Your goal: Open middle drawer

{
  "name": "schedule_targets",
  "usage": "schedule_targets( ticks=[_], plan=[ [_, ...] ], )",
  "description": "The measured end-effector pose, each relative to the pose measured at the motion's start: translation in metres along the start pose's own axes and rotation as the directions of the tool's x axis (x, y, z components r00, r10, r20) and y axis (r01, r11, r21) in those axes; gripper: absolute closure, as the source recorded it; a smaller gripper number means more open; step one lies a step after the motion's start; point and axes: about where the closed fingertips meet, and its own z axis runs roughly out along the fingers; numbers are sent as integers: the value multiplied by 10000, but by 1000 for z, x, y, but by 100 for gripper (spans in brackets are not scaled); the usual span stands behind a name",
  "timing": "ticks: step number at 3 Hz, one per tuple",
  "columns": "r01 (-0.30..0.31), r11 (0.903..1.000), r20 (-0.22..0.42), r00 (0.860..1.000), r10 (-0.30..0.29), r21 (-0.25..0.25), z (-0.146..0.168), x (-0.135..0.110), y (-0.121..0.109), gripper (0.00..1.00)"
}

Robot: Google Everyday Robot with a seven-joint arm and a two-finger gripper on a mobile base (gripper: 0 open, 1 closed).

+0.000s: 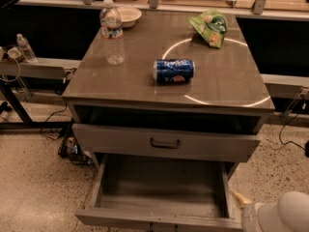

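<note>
The middle drawer [164, 144] is a long grey front panel with a small dark loop handle [164, 143] at its centre. It sits just under a dark gap below the tabletop and stands slightly forward of the cabinet. Below it, the bottom drawer [120, 217] is pulled far out and is empty. My gripper [246, 209] is at the bottom right corner of the view, at the end of the white arm [285, 216]. It is beside the right front corner of the open bottom drawer, below and to the right of the middle drawer's handle.
On the grey cabinet top [145, 91] lie a blue soda can [174, 71] on its side, an upright water bottle [112, 32], a white bowl [128, 14] and a green chip bag [210, 27]. Cables and a table leg [14, 105] are on the floor to the left.
</note>
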Motion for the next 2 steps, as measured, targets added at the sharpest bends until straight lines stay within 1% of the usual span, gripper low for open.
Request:
schedule_targets(
  ticks=[1, 2],
  plan=[
    [-361, 9988, 714, 9969, 336, 340, -24, 8, -10, 0],
    [-412, 9878, 1391, 9901, 202, 1500, -64, 27, -41, 0]
  ],
)
